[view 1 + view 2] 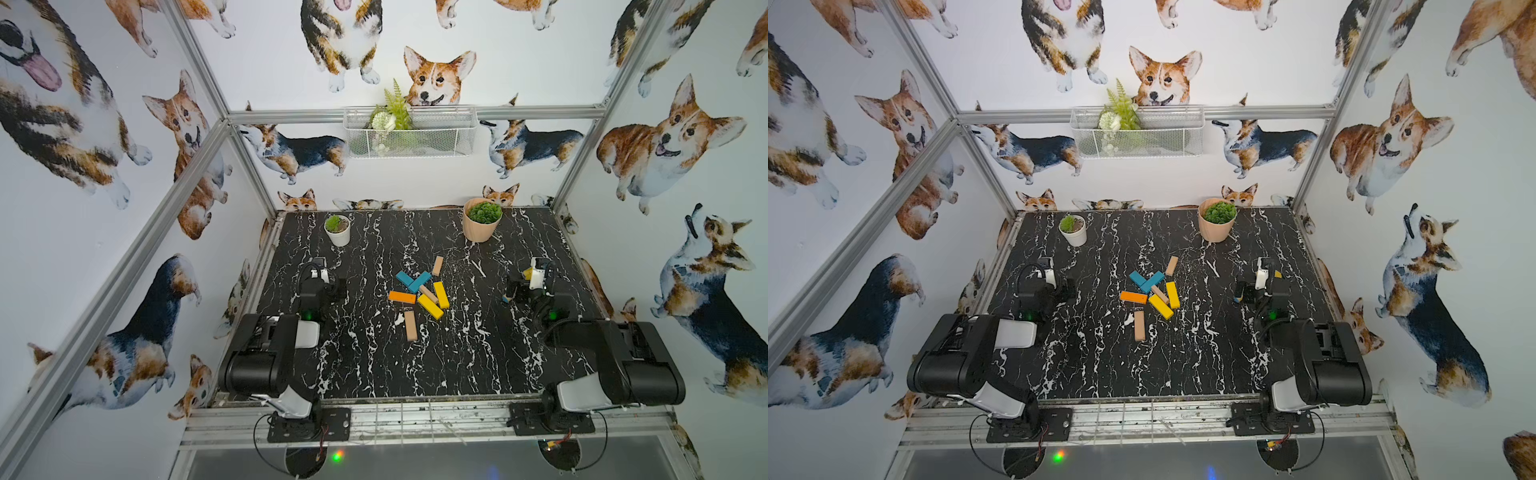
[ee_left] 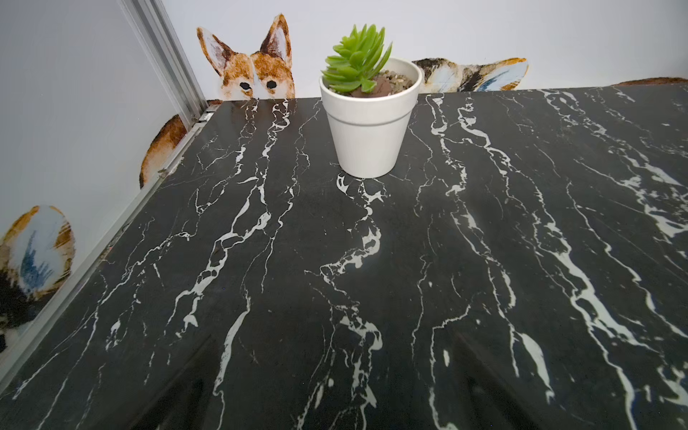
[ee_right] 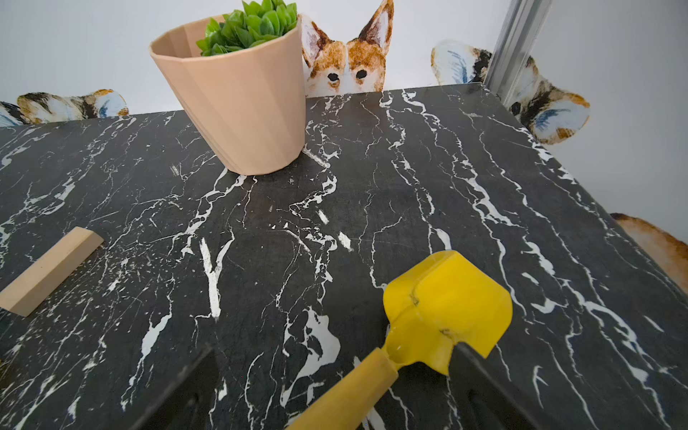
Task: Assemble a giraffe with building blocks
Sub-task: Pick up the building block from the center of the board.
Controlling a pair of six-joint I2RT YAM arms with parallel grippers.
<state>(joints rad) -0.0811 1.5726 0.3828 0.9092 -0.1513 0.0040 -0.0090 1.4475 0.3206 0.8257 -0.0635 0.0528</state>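
Left gripper (image 2: 335,379) spread wide, low over black table (image 1: 478,353); right gripper (image 3: 335,368) spread wide too, yellow shovel (image 3: 446,301) lying between its fingers. Blocks (image 1: 419,291) in loose jumble mid-table, one tan block (image 1: 410,326) just apart, robot side

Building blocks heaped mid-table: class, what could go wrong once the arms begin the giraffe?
1. The building blocks crowd together, with a tan plank wedged among teal and yellow ones; lifting one may knock its neighbours.
2. A yellow shovel lies between the fingers of the open right gripper; it might get dragged along.
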